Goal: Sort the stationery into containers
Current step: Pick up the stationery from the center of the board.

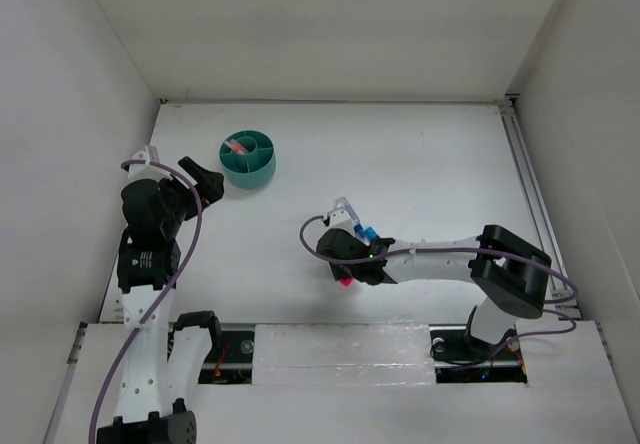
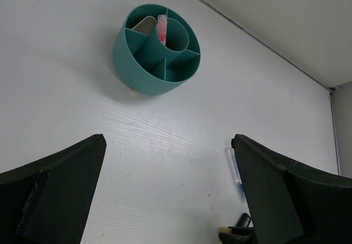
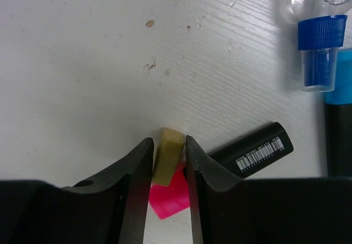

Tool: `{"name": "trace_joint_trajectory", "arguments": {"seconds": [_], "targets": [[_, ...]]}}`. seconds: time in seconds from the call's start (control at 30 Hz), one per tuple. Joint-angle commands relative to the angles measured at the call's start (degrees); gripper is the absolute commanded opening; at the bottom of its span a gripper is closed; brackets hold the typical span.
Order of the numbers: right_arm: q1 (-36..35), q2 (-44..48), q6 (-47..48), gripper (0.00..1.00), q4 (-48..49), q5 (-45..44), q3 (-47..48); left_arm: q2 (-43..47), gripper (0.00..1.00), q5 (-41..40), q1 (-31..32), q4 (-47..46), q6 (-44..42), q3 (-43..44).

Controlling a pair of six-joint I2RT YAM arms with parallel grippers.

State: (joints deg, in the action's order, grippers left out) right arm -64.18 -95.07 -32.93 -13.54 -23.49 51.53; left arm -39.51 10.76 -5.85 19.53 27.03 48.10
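Observation:
The round teal tub stands at the far left; in the left wrist view it holds a salmon-pink pen and a grey-beige eraser in separate compartments. My right gripper is low at mid-table, shut on the small tan piece in its jaws. Under it lies the pink highlighter with its black cap. The clear-blue tube and blue-black marker lie to the right. My left gripper is open and empty, near the tub.
White walls close in the table on the left, back and right. A metal rail runs along the right edge. The right arm's purple cable loops beside the wrist. The clear-blue tube also shows in the left wrist view.

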Motion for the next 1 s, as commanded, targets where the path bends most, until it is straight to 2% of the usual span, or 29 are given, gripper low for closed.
{"name": "trace_joint_trajectory", "arguments": {"seconds": [0.0,0.13,0.17,0.27,0.53,0.8,0.97], "targets": [[0.0,1.0,-0.3,0.36,1.9,0.7,-0.1,0.7,1.00,0.9,0.1,-2.0,-0.7,0.0],[0.0,0.5,-0.3,0.20,1.9,0.7,0.4,0.7,1.00,0.9,0.1,-2.0,-0.7,0.0],[0.0,0.5,-0.3,0.13,1.9,0.7,0.4,1.2,1.00,0.9,0.1,-2.0,-0.7,0.0],[0.0,0.5,-0.3,0.00,1.9,1.2,0.4,1.2,1.00,0.9,0.1,-2.0,-0.7,0.0],[0.0,3.3,7.6,0.00,8.7,5.0,0.4,1.2,1.00,-0.8,0.1,-2.0,-0.7,0.0],[2.0,3.3,18.6,0.00,10.6,7.7,10.3,1.2,1.00,-2.5,0.1,-2.0,-0.7,0.0],[9.7,2.1,25.8,0.00,19.5,21.3,14.4,1.2,1.00,-2.5,0.1,-1.4,-0.7,0.0]]}}
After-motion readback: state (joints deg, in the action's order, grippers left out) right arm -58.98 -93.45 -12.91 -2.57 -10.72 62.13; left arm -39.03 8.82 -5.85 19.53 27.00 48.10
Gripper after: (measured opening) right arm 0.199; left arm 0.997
